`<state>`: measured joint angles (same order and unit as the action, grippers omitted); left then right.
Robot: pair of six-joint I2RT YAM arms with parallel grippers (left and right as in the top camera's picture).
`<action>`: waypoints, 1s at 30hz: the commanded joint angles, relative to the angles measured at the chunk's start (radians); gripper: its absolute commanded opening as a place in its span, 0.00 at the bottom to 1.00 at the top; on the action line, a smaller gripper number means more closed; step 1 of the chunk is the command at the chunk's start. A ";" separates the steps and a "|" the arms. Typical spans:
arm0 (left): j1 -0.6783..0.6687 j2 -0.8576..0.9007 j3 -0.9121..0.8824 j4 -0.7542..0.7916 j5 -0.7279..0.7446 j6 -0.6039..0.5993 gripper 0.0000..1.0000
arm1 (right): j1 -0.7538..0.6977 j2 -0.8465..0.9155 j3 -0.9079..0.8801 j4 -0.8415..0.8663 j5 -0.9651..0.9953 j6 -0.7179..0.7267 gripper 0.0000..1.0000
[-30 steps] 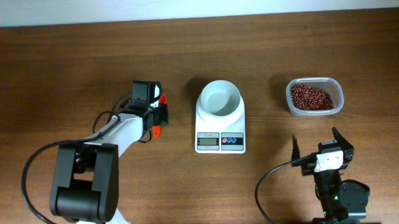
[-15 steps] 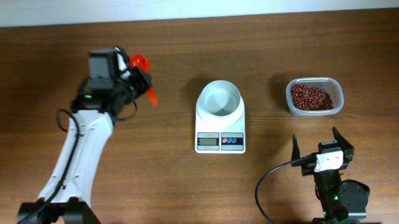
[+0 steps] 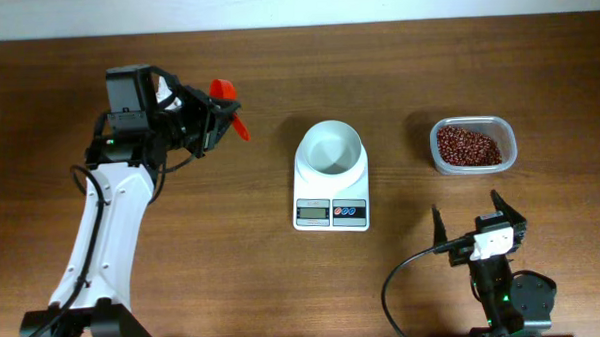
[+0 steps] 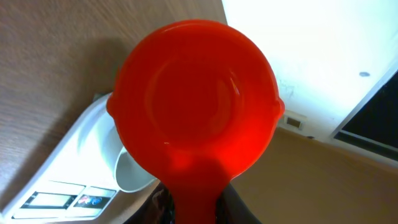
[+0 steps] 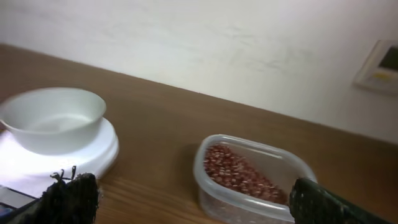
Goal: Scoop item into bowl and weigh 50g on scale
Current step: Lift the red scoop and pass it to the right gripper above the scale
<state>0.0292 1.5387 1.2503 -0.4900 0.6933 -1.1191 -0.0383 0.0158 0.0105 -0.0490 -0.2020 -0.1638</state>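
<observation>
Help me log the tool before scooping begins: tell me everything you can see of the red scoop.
The red scoop looks like glossy orange-red plastic: a round, shallow cup with a small nub on each side and a flat handle. The cup is empty. The left gripper is shut on the handle, holding it above the table, left of the scale; nothing else touches it.
</observation>
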 commanded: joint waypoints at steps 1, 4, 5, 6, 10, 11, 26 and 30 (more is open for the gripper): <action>-0.028 -0.015 0.011 0.002 -0.005 -0.010 0.00 | 0.005 -0.003 0.035 0.007 -0.037 0.235 0.99; -0.042 -0.015 0.011 0.001 -0.073 -0.009 0.00 | 0.005 0.000 0.105 0.005 -0.037 0.298 0.99; -0.042 -0.015 0.011 0.001 -0.072 -0.010 0.00 | 0.005 0.010 0.145 -0.003 -0.035 0.336 0.99; -0.042 -0.015 0.011 0.002 -0.073 -0.010 0.00 | 0.005 0.035 0.201 -0.021 -0.027 0.377 0.99; -0.042 -0.015 0.011 0.006 -0.072 -0.010 0.00 | 0.005 0.281 0.484 -0.145 -0.042 0.409 0.99; -0.042 -0.015 0.011 0.005 -0.072 -0.020 0.00 | 0.005 0.358 0.561 -0.190 -0.060 0.409 0.99; -0.043 -0.015 0.011 0.003 0.116 -0.362 0.00 | 0.044 1.353 1.274 -0.517 -0.780 0.495 0.72; -0.062 -0.015 0.011 0.011 0.141 -0.436 0.00 | 0.168 1.376 1.283 -0.520 -0.541 0.592 0.62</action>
<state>-0.0135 1.5387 1.2503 -0.4877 0.7914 -1.4715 0.0486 1.4048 1.2640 -0.5716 -0.8574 0.3511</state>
